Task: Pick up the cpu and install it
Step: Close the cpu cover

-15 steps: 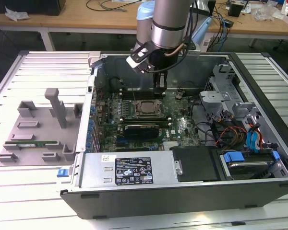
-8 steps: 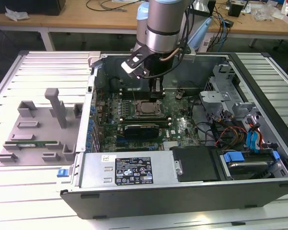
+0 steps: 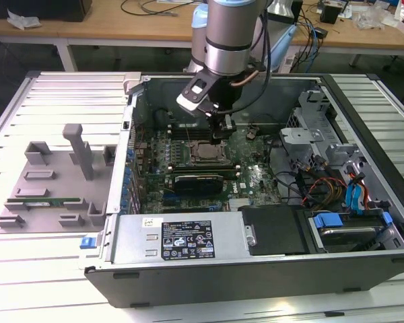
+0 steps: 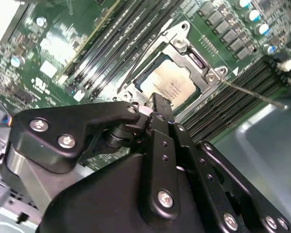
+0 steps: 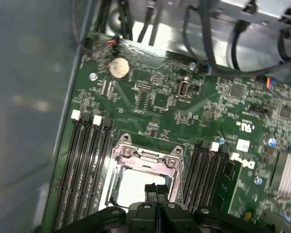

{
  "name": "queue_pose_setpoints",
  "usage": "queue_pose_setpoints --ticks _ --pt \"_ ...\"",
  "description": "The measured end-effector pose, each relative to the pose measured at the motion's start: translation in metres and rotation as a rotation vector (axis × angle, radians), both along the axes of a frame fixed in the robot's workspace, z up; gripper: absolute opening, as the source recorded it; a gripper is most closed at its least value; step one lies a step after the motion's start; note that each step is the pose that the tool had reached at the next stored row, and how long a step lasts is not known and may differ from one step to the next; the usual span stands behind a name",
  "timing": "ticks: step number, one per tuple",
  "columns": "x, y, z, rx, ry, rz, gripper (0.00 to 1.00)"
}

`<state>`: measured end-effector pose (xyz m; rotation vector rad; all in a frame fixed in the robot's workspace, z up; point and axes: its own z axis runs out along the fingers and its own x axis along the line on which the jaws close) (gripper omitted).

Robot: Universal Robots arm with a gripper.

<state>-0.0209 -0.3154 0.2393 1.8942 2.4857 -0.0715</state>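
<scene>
Silvery cpu (image 4: pixel 169 86) lies socketed beneath closed claw (image 4: pixel 157 100).

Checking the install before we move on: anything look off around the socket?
The cpu lies in the socket. One oddity: the thin lever sticks out across the memory slots instead of lying along the socket, so it looks unlatched.
</scene>
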Motion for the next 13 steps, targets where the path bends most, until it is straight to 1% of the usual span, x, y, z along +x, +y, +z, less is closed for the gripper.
queue_pose_setpoints --ticks 2,4,5,9,10,11,12,13 --pt "0.0 0.0 0.0 0.0 0.0 0.062 0.11" --pt "0.0 0.0 0.0 0.0 0.0 0.114 0.11" --pt "0.0 0.0 0.0 0.0 0.0 0.13 0.11" --pt "0.0 0.0 0.0 0.0001 0.0 0.215 0.11" --pt "0.0 0.0 0.0 0.0001 0.0 0.226 0.11" --pt "0.0 0.0 0.0 0.0 0.0 0.255 0.11" --pt "0.0 0.0 0.0 0.0 0.0 0.273 0.11" --pt "0.0 0.0 0.0 0.0 0.0 0.309 0.11"
